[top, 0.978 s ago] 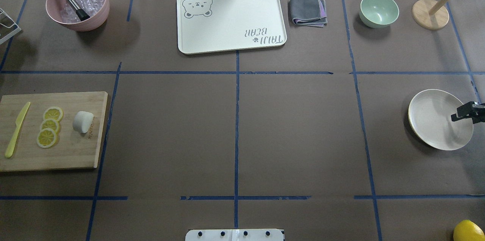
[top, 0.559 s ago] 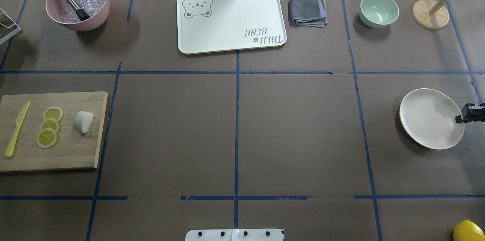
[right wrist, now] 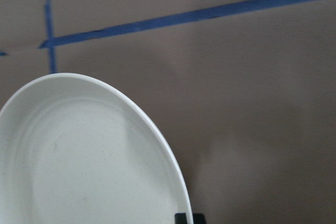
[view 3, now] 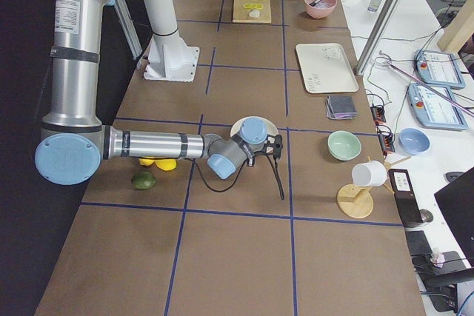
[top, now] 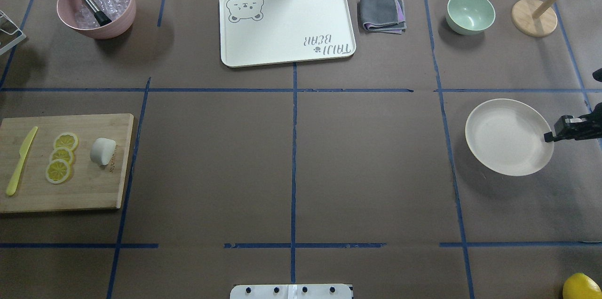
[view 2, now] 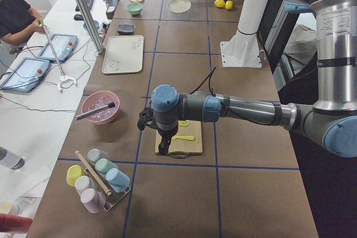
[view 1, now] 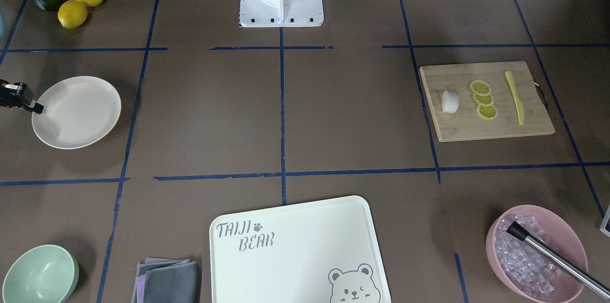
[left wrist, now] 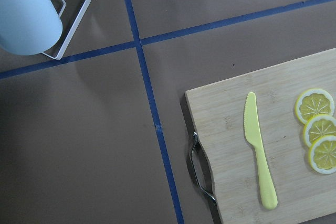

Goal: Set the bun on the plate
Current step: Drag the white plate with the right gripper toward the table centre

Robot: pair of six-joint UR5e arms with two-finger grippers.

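Overhead: plate has shifted toward table centre over the last second. The right gripper came along with it, clamped on the rim at the plate's outer side. The shadow under the plate suggests it's lifted (my read, not certain). Bun hasn't moved. It sits on the cutting board, just beside the lemon slices, well apart from the plate.
Front-facing: same layout, bun untouched.
Exterior left: left gripper hangs over the board; can't tell whether it's open or closed.
Exterior right: right arm low, gripper at the plate.
Left wrist: board's handle end, yellow knife, slices; no bun in frame.
Right wrist: plate rim close up, dark bit of gripper at its edge.
Read: the plate is being brought nearer the bun; bun pick not yet started.
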